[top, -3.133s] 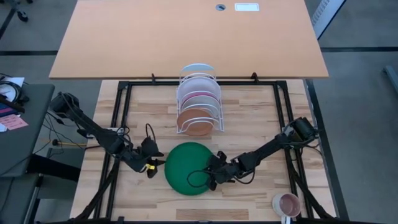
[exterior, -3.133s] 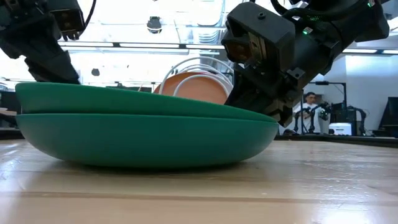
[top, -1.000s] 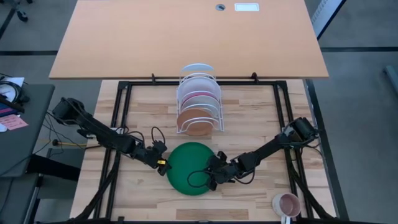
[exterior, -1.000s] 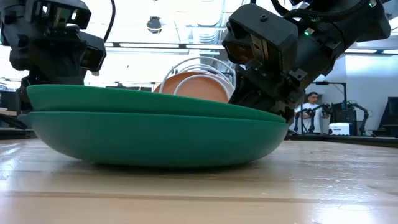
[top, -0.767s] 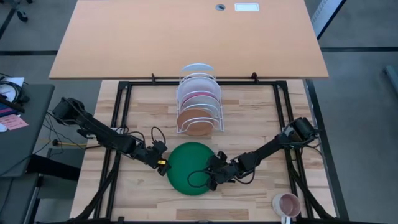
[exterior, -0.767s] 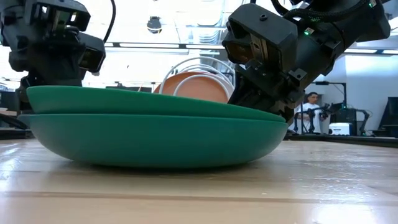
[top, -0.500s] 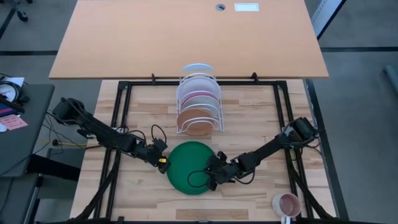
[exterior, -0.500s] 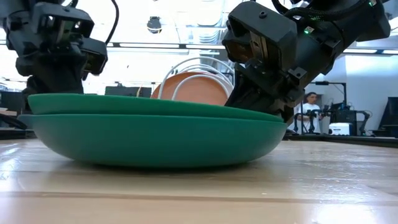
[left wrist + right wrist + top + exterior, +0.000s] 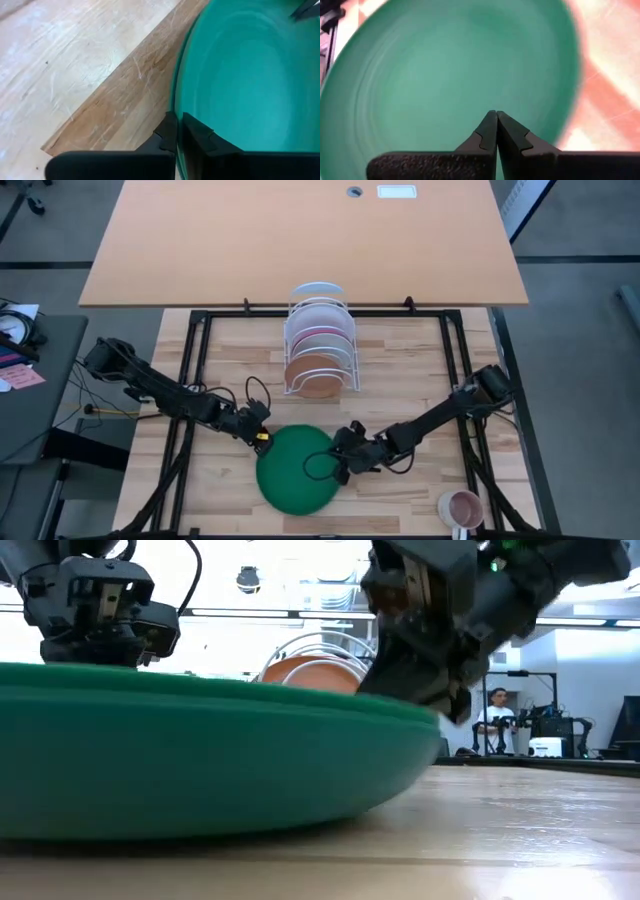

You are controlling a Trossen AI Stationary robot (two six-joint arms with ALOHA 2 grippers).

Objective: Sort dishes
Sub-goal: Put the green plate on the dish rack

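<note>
On the near worktop (image 9: 400, 360): green plate (image 9: 295, 475), pinched at the rim.
Only the left end effector (image 9: 262, 437) clamps the rim; plate likely rigid, smooth, slip-prone — rim grasp advised.

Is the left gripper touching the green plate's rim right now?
Touching. In the left wrist view, the left gripper is closed on the rim of the green plate, one finger on either side of the edge.

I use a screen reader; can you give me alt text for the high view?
A large round dark green plate lies on the wooden table, with the left gripper at its rim and the right gripper at its opposite edge. Behind it, a white wire rack holds upright plates.
</note>
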